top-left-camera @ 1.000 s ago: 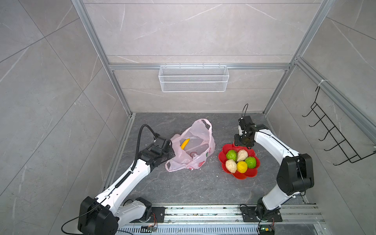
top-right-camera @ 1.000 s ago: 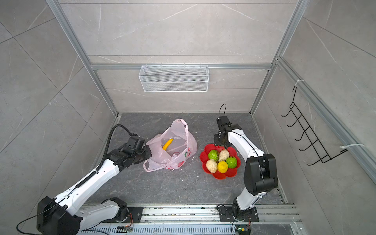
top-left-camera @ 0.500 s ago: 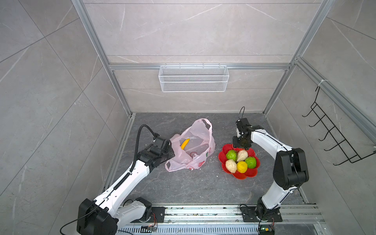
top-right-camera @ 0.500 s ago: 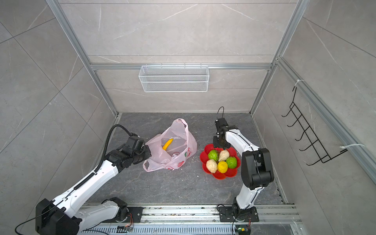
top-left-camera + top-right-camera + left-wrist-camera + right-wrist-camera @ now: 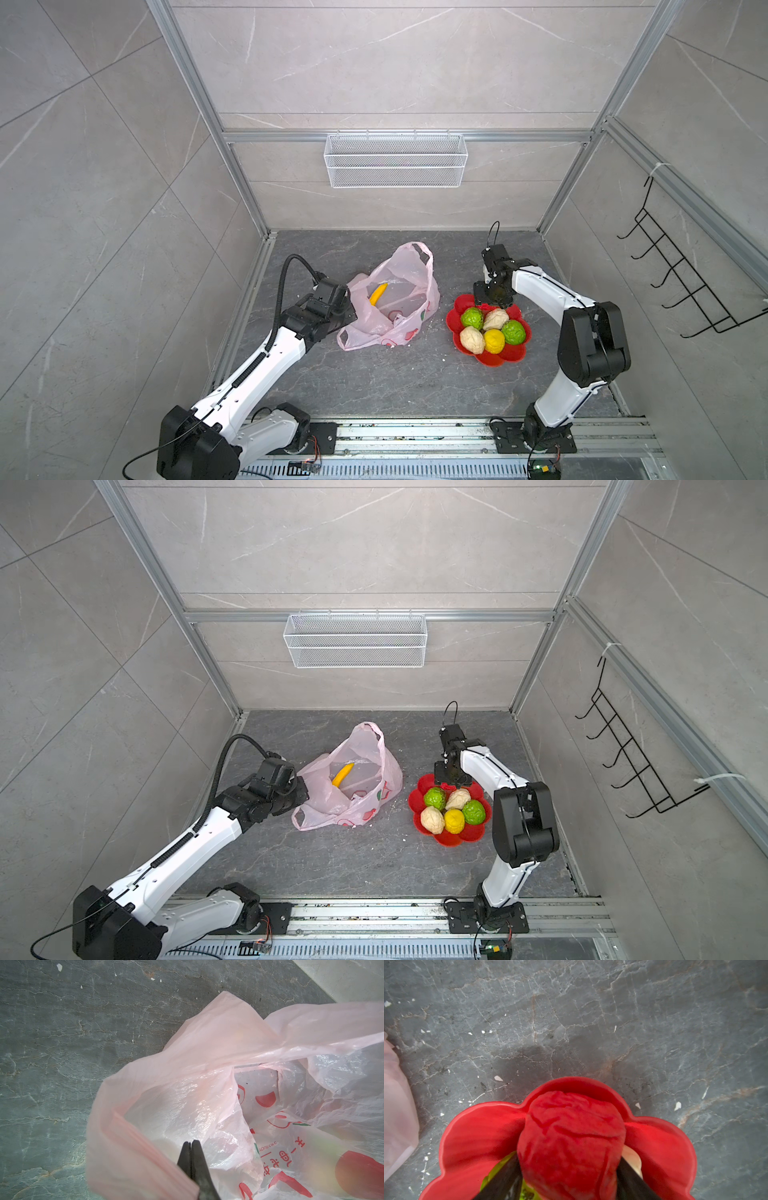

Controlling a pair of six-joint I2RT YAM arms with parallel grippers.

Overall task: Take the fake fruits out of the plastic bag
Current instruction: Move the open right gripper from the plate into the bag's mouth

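The banana (image 5: 378,294) lies slanted in the plastic bag (image 5: 409,270) on the floor (image 5: 374,382), one end toward the back wall (image 5: 395,208). Your left gripper (image 5: 190,1145) pinches the bag's edge tight. Your right gripper (image 5: 569,1158) has fingers wide around the red ball (image 5: 571,1126) over the red dish (image 5: 471,1126); squeezing or not, you cannot tell.

A robotics lab test booth: two robot arms (image 5: 266,365) bolted to a metal rail (image 5: 415,436), an aluminium frame (image 5: 407,136) with grey panels (image 5: 395,62) around it, a wire basket (image 5: 395,166) and hook rack (image 5: 685,266) beyond it.
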